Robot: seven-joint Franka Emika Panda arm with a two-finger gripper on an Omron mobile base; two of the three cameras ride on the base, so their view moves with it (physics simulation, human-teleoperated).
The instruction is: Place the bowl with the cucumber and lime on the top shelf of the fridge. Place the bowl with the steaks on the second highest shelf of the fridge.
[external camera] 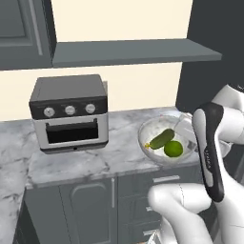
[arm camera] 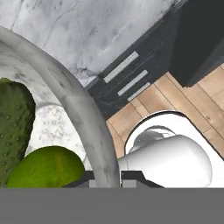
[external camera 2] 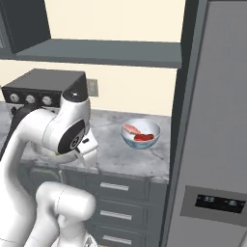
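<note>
Hand view: end effector (arm camera: 107,177) pinches bowl (arm camera: 83,109) rim.

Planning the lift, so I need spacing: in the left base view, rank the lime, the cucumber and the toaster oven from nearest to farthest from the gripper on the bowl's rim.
Gripper is shut on the bowl at its right rim.
1. Lime: inside the bowl, on the right.
2. Cucumber: beside the lime, toward the bowl's middle.
3. Toaster oven: far left on the counter.

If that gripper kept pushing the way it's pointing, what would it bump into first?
It already pinches the rim of the glass bowl with cucumber and lime. The gripper points along that rim, probably toward the marble counter; depth is unclear.
</note>
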